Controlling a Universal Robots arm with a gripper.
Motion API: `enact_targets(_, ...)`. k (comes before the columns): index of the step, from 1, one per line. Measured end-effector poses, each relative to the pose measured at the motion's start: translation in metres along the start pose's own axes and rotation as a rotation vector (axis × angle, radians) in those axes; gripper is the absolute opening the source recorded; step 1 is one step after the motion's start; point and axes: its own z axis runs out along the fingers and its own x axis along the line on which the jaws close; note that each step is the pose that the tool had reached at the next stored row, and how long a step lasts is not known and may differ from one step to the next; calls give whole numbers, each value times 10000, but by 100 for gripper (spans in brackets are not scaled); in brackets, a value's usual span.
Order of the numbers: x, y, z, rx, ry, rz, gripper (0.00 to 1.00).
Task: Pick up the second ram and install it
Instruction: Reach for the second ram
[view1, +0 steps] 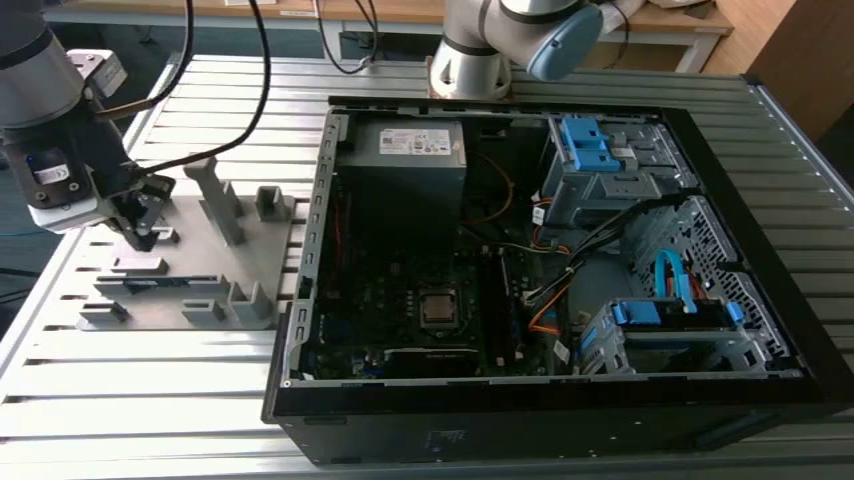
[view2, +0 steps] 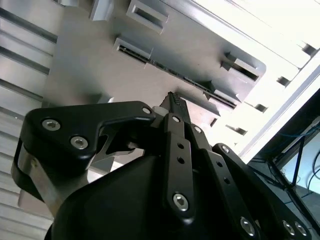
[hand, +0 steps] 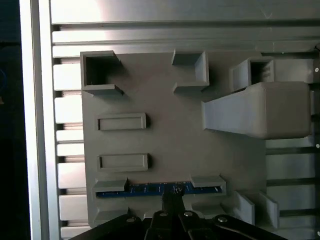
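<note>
The second ram lies on edge in slotted grey blocks on the grey holder plate, at the exterior view's left. In the first wrist view it is a thin blue-edged strip, and in the second wrist view a dark line between two blocks. My gripper hangs just above the plate, over the ram. Its black fingertips are pressed together with nothing between them. In the first wrist view the gripper tip overlaps the ram's middle.
An open black computer case lies at the exterior view's right of the plate, with motherboard, blue drive brackets and cables inside. Tall grey holder posts rise from the plate beside my gripper. Everything rests on a slatted aluminium table.
</note>
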Motion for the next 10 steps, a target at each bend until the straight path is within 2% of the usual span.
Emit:
enact_targets(4, 2, 0, 59, -17, -3, -636, 10)
enact_targets(10, 4, -13, 168, -20, 19, -701, 10)
